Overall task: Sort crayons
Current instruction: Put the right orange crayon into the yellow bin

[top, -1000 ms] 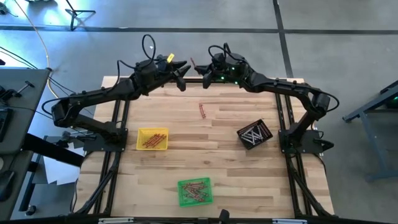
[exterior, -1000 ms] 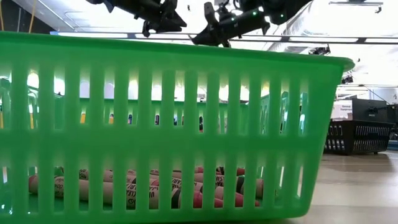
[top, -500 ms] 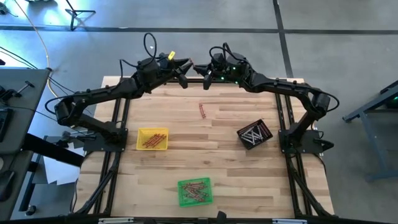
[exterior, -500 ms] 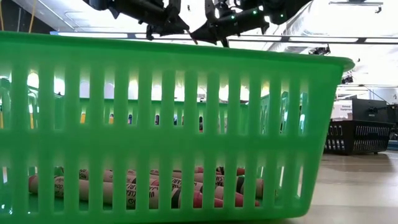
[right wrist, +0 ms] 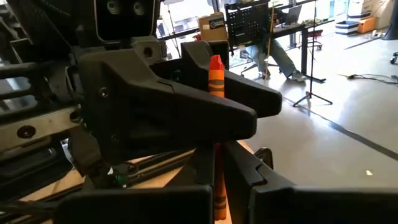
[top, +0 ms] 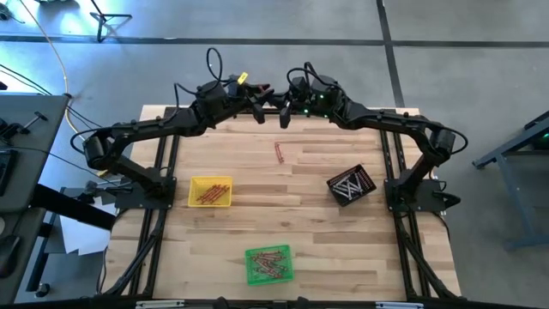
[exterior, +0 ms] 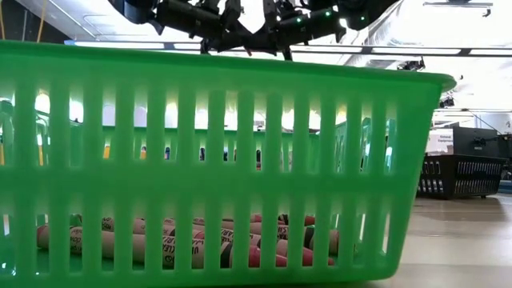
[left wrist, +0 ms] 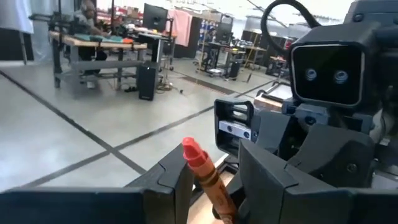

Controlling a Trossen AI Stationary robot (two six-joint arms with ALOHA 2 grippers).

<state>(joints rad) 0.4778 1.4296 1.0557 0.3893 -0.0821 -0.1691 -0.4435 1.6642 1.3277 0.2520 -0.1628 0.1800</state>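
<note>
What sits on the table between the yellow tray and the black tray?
Bare wooden table between the yellow square plastic tray and the black square plastic tray, per the high view. The loose reddish crayon lies farther back.
</note>
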